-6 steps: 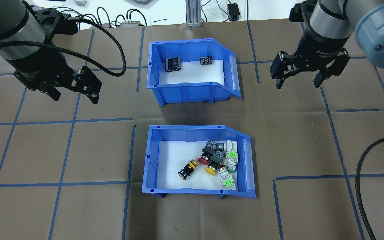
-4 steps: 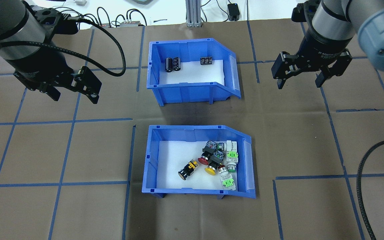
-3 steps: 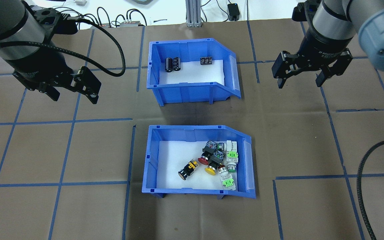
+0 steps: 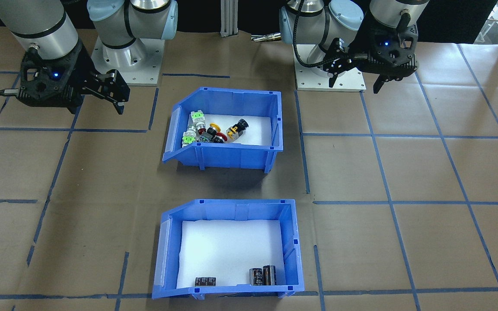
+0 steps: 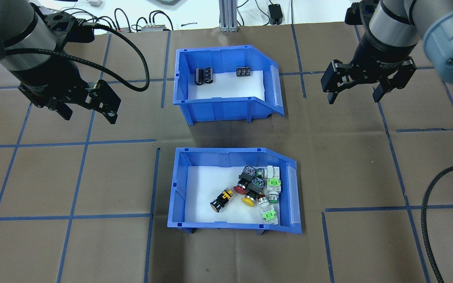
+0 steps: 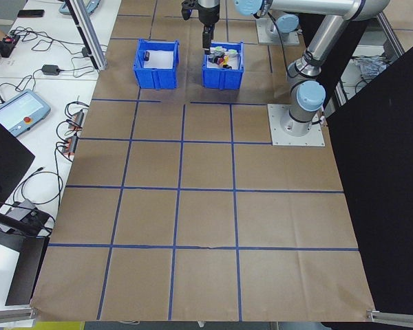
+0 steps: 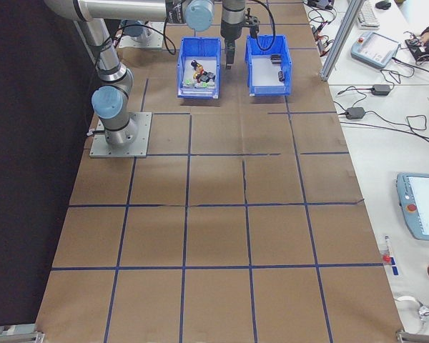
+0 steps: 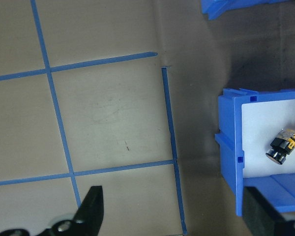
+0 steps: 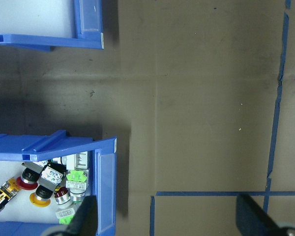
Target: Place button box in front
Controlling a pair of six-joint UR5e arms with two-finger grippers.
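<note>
Button box (image 5: pixel 234 188) untouched on table | left gripper (image 5: pixel 87 112); right gripper (image 5: pixel 354 96): jaws apart

blue button box (image 5: pixel 179 188), white liner (image 5: pixel 201 188)

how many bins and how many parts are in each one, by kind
blue bins: 2 (button box, capacitor bin)
push-button switches in the button box: 6
black cylindrical capacitors: 2
small black block component: 1
total: 2 bins, 9 parts
</note>
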